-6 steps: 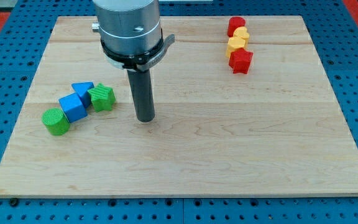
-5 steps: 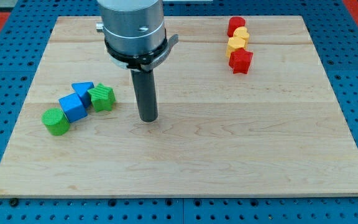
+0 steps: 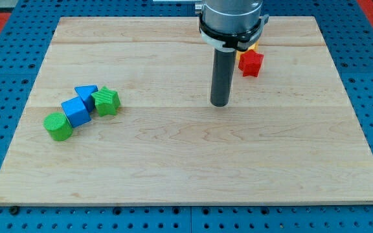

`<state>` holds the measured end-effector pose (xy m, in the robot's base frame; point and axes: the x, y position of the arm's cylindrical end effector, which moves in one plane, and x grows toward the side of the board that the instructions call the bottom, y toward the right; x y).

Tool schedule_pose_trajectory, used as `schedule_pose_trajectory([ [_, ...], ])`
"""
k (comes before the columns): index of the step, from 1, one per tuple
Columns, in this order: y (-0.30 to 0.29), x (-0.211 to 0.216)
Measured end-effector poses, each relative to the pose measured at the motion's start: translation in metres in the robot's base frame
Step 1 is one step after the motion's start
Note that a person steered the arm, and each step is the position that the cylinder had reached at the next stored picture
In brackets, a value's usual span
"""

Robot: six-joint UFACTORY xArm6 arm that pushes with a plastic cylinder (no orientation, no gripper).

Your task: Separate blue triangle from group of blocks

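Observation:
The blue triangle [image 3: 86, 92] lies at the view's left in a tight group, touching a blue cube [image 3: 76, 111] below it and a green star-shaped block [image 3: 107, 102] to its right. A green cylinder [image 3: 58, 126] sits at the group's lower left end. My tip [image 3: 220, 103] rests on the board near the middle, far to the right of the group and touching no block.
A red star-shaped block [image 3: 251, 63] sits at the view's top right, just right of the rod. A yellow block [image 3: 253, 48] behind it is mostly hidden by the arm. The wooden board [image 3: 186, 175] lies on a blue pegboard.
My tip has moved far to the right and a little up, away from the group at the left. The arm now hides most of the red and yellow blocks. No block has moved.

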<state>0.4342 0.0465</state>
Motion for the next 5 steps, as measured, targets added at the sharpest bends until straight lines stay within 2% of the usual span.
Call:
schedule_pose_trajectory([
  [1, -0.047, 0.0],
  [2, -0.055, -0.012],
  [3, -0.086, -0.058],
  [4, -0.153, -0.075],
  [5, -0.174, -0.063],
])
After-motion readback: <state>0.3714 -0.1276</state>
